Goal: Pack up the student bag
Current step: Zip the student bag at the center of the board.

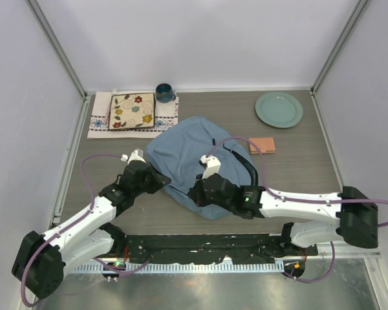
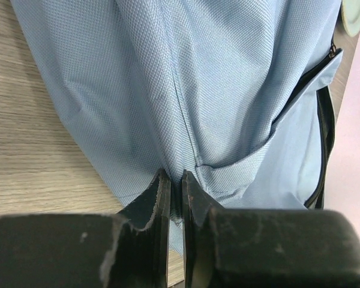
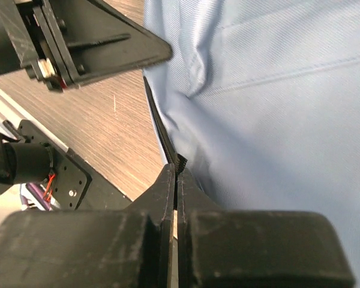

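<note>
Blue student bag (image 1: 187, 152), axis unclear | left end effector (image 2: 175, 183), right end effector (image 3: 176, 175): gripping bag

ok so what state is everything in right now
student bag, lying flat, gripped at its near side
left hand, shut on a fold of the bag's fabric
right hand, shut on the bag's dark edge strip
green plate, flat, empty
blue mug, upright
floral square, flat on the patterned cloth
orange pad, flat beside the bag

Jaws tight on student bag (image 3: 276, 120) edge
</note>
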`<state>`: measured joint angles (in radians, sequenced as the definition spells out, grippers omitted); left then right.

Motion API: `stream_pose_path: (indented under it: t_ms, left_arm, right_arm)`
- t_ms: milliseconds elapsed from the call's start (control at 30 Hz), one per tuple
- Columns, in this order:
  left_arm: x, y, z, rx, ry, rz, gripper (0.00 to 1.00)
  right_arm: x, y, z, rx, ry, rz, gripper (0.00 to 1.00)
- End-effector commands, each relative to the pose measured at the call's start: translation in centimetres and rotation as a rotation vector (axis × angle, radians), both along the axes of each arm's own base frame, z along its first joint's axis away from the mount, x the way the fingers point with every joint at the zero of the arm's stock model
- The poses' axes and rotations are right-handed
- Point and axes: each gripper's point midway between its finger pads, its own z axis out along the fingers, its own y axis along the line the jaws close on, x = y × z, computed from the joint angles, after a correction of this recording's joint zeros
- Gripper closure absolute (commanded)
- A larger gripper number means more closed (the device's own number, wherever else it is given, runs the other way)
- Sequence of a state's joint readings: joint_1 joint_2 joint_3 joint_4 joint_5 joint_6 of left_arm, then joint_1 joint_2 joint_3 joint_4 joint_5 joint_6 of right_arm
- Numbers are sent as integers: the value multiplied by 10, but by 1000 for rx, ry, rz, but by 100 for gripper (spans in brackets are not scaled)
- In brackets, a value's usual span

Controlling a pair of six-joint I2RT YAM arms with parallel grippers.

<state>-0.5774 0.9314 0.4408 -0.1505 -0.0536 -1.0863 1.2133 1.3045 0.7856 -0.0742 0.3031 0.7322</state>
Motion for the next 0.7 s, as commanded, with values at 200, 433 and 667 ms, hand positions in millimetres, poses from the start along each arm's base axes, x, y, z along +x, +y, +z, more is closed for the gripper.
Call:
stream_pose_path:
  t_ms: [200, 433, 667]
  left_arm:
    - [20, 48, -6, 108, -9, 55, 100]
    - [17, 53, -4, 90, 34, 13, 74]
    - [-14, 35, 18, -89, 43, -29, 21]
  right_arm:
    - [-10, -48, 16, 109, -15, -82, 99]
    - [-13, -52, 17, 115, -14, -79, 99]
    - [-15, -39, 17, 183, 22, -76, 99]
